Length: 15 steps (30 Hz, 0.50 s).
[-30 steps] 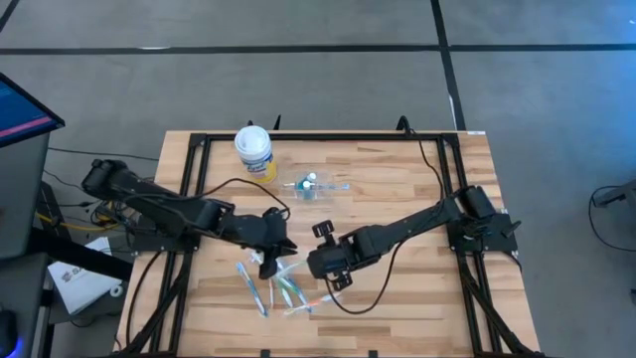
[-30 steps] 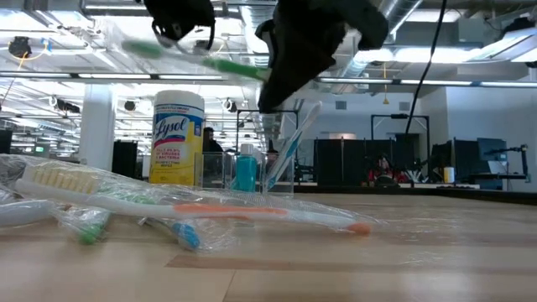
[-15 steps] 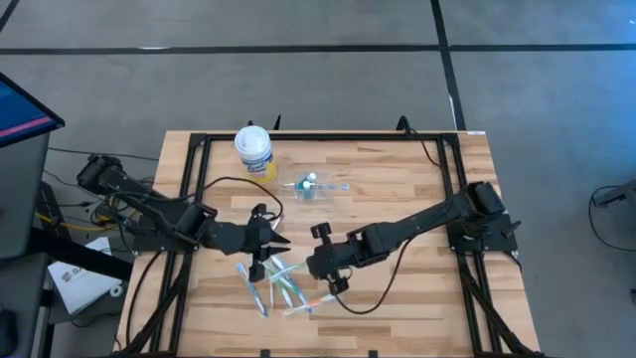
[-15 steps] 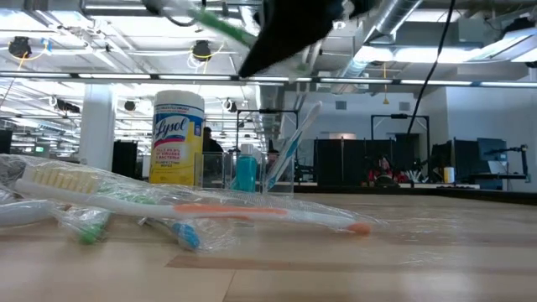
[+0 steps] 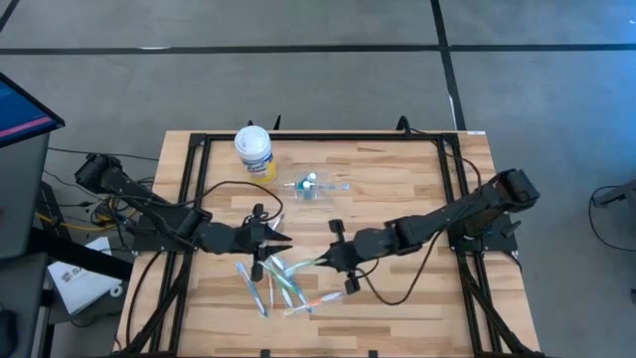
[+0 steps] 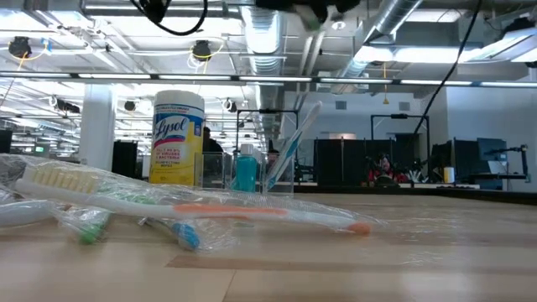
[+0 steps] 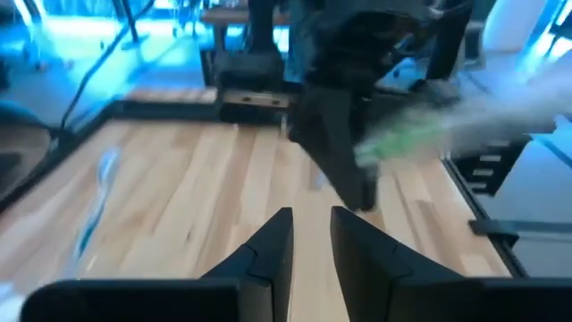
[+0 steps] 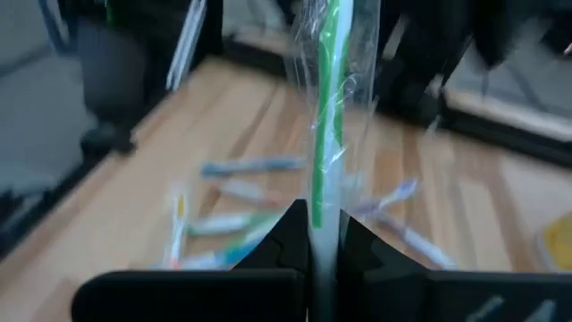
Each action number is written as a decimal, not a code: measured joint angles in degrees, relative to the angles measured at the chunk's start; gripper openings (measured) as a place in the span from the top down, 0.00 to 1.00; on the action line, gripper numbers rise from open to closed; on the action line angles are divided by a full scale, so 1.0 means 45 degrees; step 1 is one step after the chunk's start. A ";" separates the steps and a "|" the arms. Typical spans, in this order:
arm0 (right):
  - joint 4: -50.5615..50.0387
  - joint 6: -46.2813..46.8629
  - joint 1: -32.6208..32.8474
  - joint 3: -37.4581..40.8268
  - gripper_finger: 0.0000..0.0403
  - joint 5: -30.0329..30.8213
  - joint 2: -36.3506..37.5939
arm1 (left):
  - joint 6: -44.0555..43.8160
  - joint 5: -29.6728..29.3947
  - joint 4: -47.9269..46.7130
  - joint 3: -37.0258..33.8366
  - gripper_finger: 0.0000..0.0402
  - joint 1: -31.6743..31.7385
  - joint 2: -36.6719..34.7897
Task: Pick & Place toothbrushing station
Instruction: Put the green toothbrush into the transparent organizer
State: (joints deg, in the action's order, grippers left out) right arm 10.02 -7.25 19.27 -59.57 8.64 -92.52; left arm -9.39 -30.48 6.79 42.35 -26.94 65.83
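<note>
Looking straight down, the clear cup point(image 5: 311, 187) was recorded just beside the yellow canister point(image 5: 254, 151), with a blue tube standing inside it. A scatter of wrapped toothbrushes point(image 5: 280, 288) was noted on the table point(image 5: 397, 298), well apart from the cup, toward the near edge. The left gripper point(image 5: 279, 240) was placed between cup and scatter, fingers a little apart and nothing gripped. The right gripper point(image 5: 331, 261) was logged just beside the scatter, clamped on a green toothbrush point(image 5: 308, 265).

At table height, the scatter point(image 6: 168, 205) was listed in front, with the canister point(image 6: 178, 138) and cup point(image 6: 252, 172) behind it; a brush point(image 6: 289, 147) leaned out of the cup beside the blue tube point(image 6: 245, 170).

From the left wrist, a narrow gap was observed between the fingers point(image 7: 268, 255), with nothing in it.

From the right wrist, the green toothbrush point(image 8: 327, 98), wrapped in clear film, was seen pinched between closed fingers point(image 8: 288, 234).
</note>
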 joint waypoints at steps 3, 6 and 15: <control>0.1429 0.0063 -0.0014 0.0635 0.98 -0.0005 0.0414 | 0.0700 0.0010 0.1607 -0.0653 0.82 0.0068 -0.0022; 0.2318 0.0061 -0.0012 0.0993 0.98 -0.0120 0.0580 | 0.1208 0.0038 0.3100 -0.1210 0.82 0.0123 -0.0022; 0.3687 0.0192 -0.0530 0.1063 0.98 -0.0675 0.0478 | 0.2040 0.1911 0.7379 -0.2709 0.82 0.0627 -0.0027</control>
State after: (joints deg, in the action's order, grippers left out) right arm 26.61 -6.38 16.88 -54.78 5.61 -90.37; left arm -0.21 -21.88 39.99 30.16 -24.12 65.71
